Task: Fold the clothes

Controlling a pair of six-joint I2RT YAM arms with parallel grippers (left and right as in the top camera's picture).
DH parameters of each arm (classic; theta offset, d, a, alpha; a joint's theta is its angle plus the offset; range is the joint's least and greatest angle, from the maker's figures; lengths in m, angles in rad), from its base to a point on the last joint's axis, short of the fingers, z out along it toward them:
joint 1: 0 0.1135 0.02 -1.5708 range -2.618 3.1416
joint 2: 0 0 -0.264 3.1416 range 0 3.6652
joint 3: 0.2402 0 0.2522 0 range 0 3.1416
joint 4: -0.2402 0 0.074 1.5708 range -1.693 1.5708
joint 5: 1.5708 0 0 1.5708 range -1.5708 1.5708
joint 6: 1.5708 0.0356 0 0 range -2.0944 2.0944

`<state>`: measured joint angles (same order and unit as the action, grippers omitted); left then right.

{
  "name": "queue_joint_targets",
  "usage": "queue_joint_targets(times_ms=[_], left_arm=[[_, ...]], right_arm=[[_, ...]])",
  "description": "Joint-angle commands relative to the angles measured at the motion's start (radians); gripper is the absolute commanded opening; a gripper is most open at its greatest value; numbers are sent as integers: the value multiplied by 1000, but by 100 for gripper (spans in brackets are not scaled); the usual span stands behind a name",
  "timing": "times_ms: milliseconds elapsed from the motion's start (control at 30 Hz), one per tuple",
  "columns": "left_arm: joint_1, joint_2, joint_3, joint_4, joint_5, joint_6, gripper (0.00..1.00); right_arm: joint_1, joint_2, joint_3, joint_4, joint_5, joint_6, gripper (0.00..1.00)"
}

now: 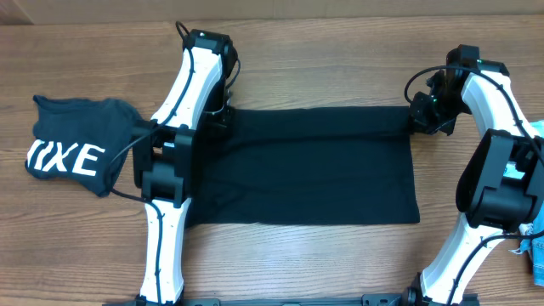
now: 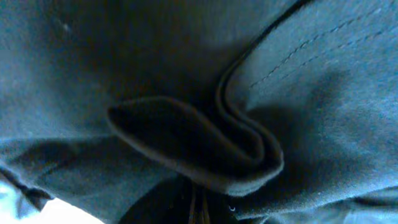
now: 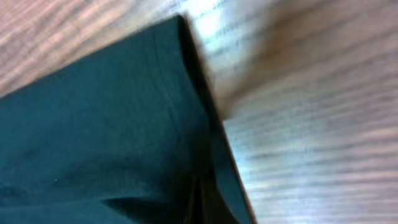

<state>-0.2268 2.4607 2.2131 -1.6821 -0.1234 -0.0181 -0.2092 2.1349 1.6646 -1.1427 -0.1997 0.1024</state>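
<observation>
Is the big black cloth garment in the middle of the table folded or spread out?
Folded: the big black cloth garment lies as a neat rectangle, its far edge doubled over.

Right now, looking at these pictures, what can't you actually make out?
- Left gripper: overhead, its own arm hides the fingers, and the black garment fills the left wrist view. Open or shut is unclear.
- Right gripper: small and dark overhead. The right wrist view is blurred and shows only the fingertips, at the bottom edge.
- Dark lettered garment: the white print is crumpled and only partly readable.
- Blue object: cut off by the overhead view's right edge.
</observation>
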Motion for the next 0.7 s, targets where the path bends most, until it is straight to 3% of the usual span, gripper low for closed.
queue_joint_targets(times_ms=[0, 367, 667], left_arm=[[11, -120, -95, -8, 13, 18, 4], [12, -169, -228, -7, 8, 3, 4], [13, -169, -228, -8, 10, 2, 5]], right_arm=[[-3, -14, -5, -35, 21, 6, 4], [-3, -14, -5, -227, 163, 77, 4], [7, -14, -9, -248, 166, 77, 4]])
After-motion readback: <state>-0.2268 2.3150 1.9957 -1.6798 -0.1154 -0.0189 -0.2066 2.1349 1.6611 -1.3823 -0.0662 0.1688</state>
